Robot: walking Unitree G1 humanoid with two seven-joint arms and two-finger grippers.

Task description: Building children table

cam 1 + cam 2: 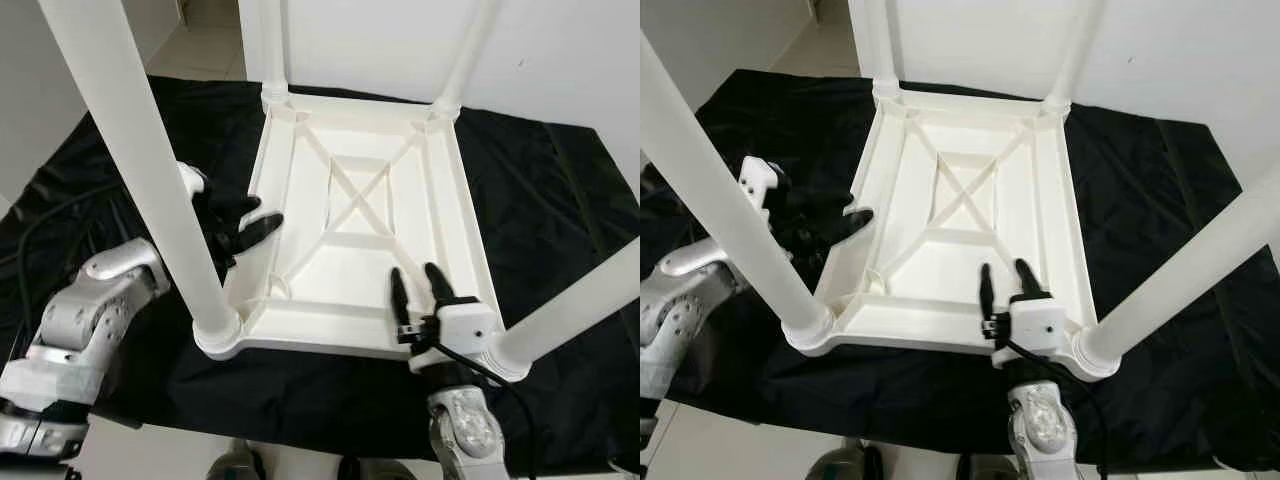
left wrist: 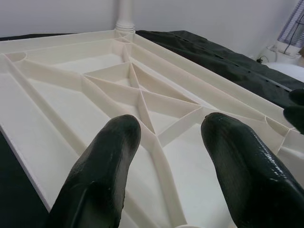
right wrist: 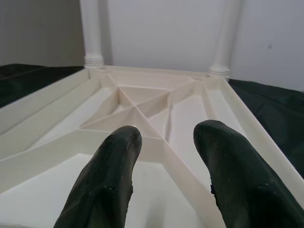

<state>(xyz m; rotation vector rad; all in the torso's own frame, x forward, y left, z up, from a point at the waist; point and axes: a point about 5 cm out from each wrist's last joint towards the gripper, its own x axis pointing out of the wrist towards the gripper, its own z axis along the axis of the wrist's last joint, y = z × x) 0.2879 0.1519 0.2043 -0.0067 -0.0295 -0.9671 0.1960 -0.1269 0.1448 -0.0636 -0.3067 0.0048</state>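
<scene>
Right gripper (image 1: pixel 418 285), nearest the camera, reaches over the near edge of the upturned white table (image 1: pixel 300 290), toward its near right corner; fingers spread wide, nothing held, tips poised above the ribbed underside, contact not discernible. Table lies top-down on a black cloth (image 1: pixel 540 200) spread over a work table, all four legs standing up. Near left leg (image 1: pixel 140 160) rises steeply past the camera from its corner socket; near right leg (image 1: pixel 580 305) angles out toward the right edge of view. Left gripper (image 1: pixel 245 225) comes in across the table's left rim, just beyond the near left leg; its fingers are also apart and empty, pointing inward over the tray-like underside. Moulded ribs form an X-shaped brace (image 1: pixel 358 190) at the centre of the underside, framed by a raised rectangle. Far left leg (image 1: pixel 272 45) and far right leg (image 1: pixel 468 50) stand at the far corners, before a white wall (image 1: pixel 560 50).
</scene>
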